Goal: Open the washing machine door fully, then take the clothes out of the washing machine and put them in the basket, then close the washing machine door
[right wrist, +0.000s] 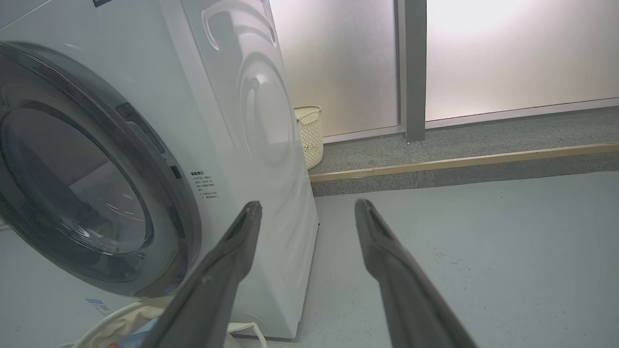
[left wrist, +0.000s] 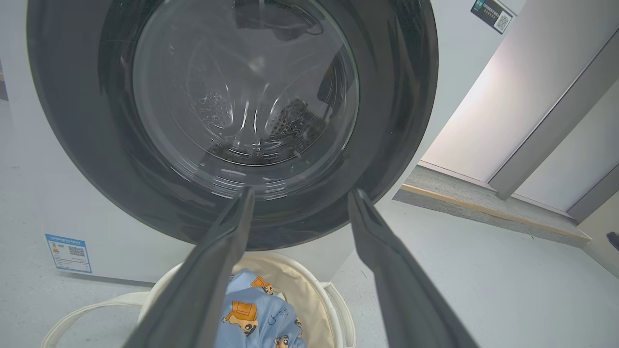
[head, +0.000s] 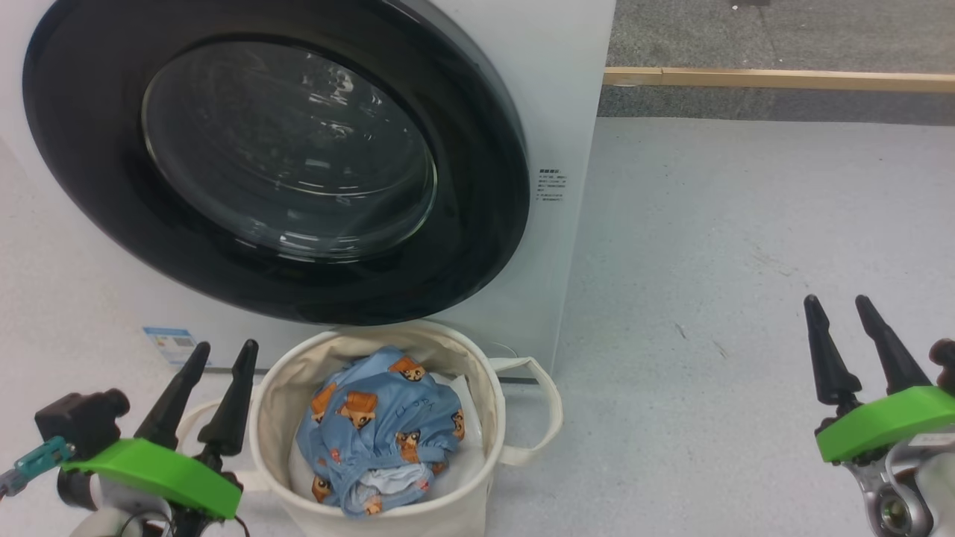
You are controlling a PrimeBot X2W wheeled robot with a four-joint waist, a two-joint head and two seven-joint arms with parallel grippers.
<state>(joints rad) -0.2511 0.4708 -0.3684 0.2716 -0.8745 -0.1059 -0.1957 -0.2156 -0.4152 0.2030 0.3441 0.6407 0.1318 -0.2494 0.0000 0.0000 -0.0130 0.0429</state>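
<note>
A white front-loading washing machine stands on a pale grey floor, its top and left side cut off in the head view. The washing machine door, a glossy black ring around a bulging glass bowl, lies flush against the front and looks shut, though the latch cannot be seen. The door is rigid and its rim is probably slippery, so its outer edge is the likely place to take hold; no handle is clear. Reflections on the glass blur the drum behind it. Just in front of the door sits the basket, soft cream canvas that would likely sag or slide if pushed; its base is out of frame. The clothes, blue fabric with bear faces, lie bunched inside it. They look light and limp, best pinched at a raised fold. The left claw hovers beside the basket, spread wide and empty. The right claw, well apart over bare floor, is also wide and empty.
</note>
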